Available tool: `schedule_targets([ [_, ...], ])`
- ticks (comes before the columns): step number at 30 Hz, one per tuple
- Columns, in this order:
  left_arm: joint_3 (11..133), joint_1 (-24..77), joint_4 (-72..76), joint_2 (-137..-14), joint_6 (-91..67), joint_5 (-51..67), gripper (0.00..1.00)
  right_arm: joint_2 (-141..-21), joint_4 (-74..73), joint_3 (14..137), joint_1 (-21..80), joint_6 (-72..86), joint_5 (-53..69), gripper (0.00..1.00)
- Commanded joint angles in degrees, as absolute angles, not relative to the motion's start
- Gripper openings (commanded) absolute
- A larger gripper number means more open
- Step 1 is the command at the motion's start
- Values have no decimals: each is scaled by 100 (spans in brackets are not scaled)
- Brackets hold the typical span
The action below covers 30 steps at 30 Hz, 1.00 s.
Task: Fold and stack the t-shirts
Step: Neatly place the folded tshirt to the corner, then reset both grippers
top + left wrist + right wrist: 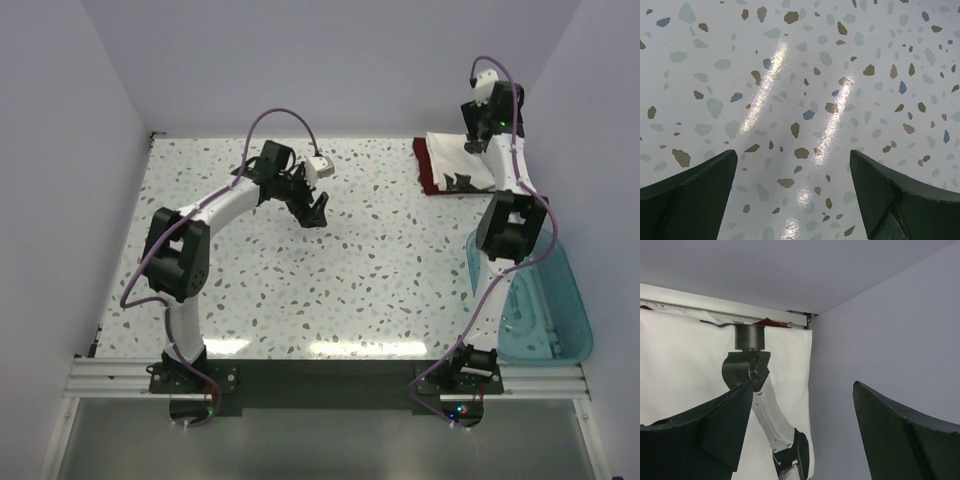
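No word, number or brand can be read anywhere on the bench. The only marking is a fairly large dark print (462, 181) on the white t-shirt (447, 152), just beneath the right gripper (478, 142), and it can't be made out from this angle.

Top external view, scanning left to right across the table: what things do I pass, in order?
left gripper → dark red t-shirt, only its edge showing → white t-shirt lying on top of it → teal bin at the table's right edge.
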<state>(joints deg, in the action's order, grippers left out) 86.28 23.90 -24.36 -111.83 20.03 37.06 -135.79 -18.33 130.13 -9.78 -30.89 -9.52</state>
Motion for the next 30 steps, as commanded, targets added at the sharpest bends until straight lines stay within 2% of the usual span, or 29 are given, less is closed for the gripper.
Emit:
schedule_targets([
  [1, 8711, 2373, -2373, -11048, 1872, 3762, 100, -13061, -1458, 12806, -1002, -3164, -871, 84],
  [3, 8649, 2373, -2277, -10960, 1758, 3788, 100, -12930, -1564, 12797, -993, -3059, -652, 86],
  [8, 8481, 2373, -2030, -10688, 1521, 3727, 100, -12446, -2240, 12709, -958, -2567, -45, 99],
  [14, 8560, 2277, -2013, -10337, 1258, 3420, 100, -11481, -2882, 12235, -765, -1890, 666, 99],
  [19, 8956, 2004, -2398, -10187, 1029, 3139, 100, -10610, -3084, 11322, -554, -1522, 1054, 99],
  [24, 9157, 1452, -2619, -9949, 756, 3024, 100, -9723, -3235, 10259, 191, -1406, 951, 99],
  [30, 9493, 705, -3515, -9959, 861, 2734, 100, -9256, -3401, 9126, 1344, -1090, 914, 99],
])
